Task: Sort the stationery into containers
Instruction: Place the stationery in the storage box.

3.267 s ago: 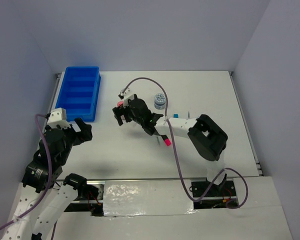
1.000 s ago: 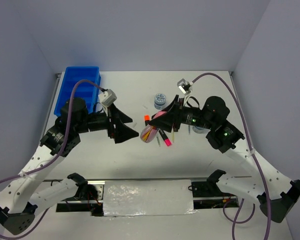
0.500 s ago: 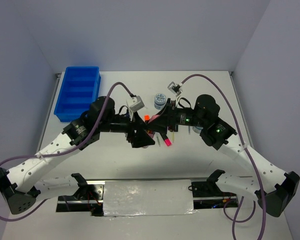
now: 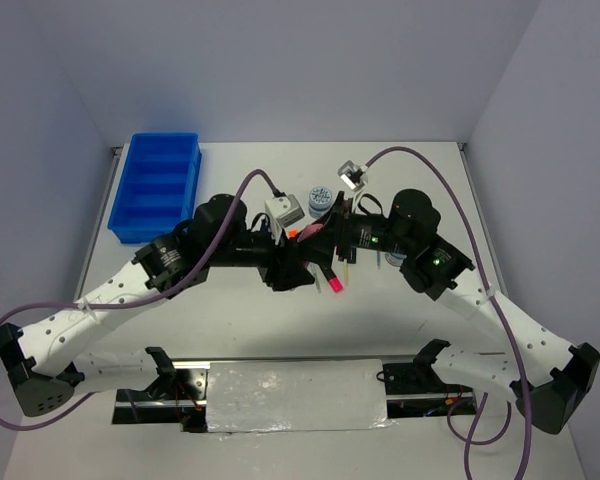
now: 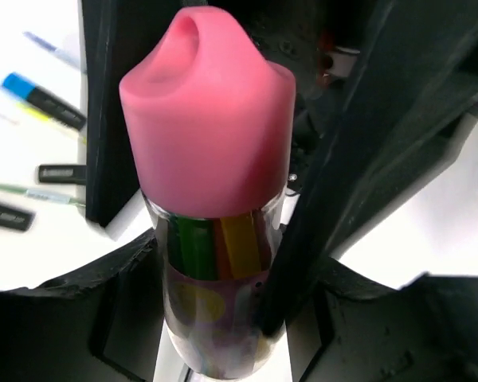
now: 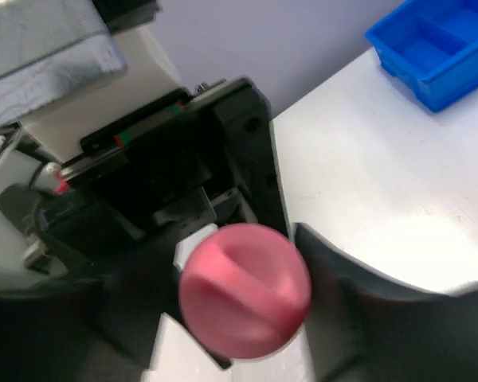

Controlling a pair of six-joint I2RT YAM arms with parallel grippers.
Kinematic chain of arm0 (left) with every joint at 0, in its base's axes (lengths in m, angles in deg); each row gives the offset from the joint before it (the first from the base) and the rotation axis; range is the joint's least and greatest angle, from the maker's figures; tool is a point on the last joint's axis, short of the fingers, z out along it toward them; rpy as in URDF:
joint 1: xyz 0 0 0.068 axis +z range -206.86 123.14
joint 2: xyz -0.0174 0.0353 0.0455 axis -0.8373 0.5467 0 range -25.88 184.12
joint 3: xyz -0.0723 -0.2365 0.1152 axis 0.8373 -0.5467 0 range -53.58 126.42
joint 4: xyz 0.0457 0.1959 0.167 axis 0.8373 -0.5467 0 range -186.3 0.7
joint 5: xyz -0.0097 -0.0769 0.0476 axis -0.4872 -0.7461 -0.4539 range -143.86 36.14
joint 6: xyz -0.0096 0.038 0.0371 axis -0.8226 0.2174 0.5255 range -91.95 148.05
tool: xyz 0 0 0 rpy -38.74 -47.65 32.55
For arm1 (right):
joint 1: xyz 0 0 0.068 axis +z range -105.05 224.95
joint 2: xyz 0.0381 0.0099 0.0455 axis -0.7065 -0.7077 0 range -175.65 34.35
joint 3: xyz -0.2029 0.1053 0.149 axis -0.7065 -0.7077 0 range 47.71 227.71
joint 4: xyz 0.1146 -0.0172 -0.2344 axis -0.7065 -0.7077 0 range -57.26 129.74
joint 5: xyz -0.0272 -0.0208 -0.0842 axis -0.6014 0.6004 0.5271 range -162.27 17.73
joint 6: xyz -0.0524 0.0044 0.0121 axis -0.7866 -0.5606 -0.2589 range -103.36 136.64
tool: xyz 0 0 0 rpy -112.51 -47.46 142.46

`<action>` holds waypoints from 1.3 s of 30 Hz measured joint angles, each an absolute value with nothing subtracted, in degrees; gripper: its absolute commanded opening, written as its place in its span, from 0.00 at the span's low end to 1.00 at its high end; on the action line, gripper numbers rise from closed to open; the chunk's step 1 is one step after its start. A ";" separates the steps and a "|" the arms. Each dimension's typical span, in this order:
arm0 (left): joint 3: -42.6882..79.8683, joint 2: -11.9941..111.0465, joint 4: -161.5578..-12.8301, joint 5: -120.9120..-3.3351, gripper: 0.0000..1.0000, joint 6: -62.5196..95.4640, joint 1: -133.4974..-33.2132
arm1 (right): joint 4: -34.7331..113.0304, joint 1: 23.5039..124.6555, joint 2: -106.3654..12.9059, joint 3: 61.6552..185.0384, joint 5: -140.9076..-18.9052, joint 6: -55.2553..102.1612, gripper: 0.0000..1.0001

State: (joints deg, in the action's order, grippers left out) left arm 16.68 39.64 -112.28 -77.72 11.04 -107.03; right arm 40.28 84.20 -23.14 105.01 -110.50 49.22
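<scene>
Centre of the overhead view: both arms meet at the pink cylinder [image 5: 207, 151], apparently for a handover. The right gripper [image 6: 240, 294] clasps it. The left gripper [image 5: 225, 240] holds its body. The blue tray [image 4: 160, 165] waits upper left.

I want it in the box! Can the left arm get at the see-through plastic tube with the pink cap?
Yes. The left gripper has its jaws on either side of the pink-capped clear plastic tube, holding it between them. The right gripper holds the tube at its cap end.
</scene>
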 measured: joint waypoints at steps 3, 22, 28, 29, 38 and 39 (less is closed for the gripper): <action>17.38 39.42 -114.14 -74.31 0.00 11.54 -107.03 | 40.08 83.39 -22.79 104.62 -107.05 48.87 1.00; 20.53 45.12 -120.61 -48.28 0.00 -1.47 -83.95 | 36.89 68.68 -1.18 92.99 -85.96 54.27 1.00; 26.41 61.08 -115.71 -47.88 0.00 -17.79 -63.16 | 37.70 68.68 3.72 89.67 -83.55 54.29 1.00; 29.58 65.08 -114.97 -47.58 0.00 -20.35 -61.74 | 38.01 68.68 3.50 88.42 -83.69 54.29 1.00; 50.60 92.42 -96.89 -46.73 0.00 -37.42 -55.45 | 42.68 68.68 -0.78 78.32 -90.88 56.60 1.00; 50.84 94.30 -94.64 -46.40 0.00 -38.71 -54.79 | 42.99 68.70 -1.29 77.93 -91.69 56.69 1.00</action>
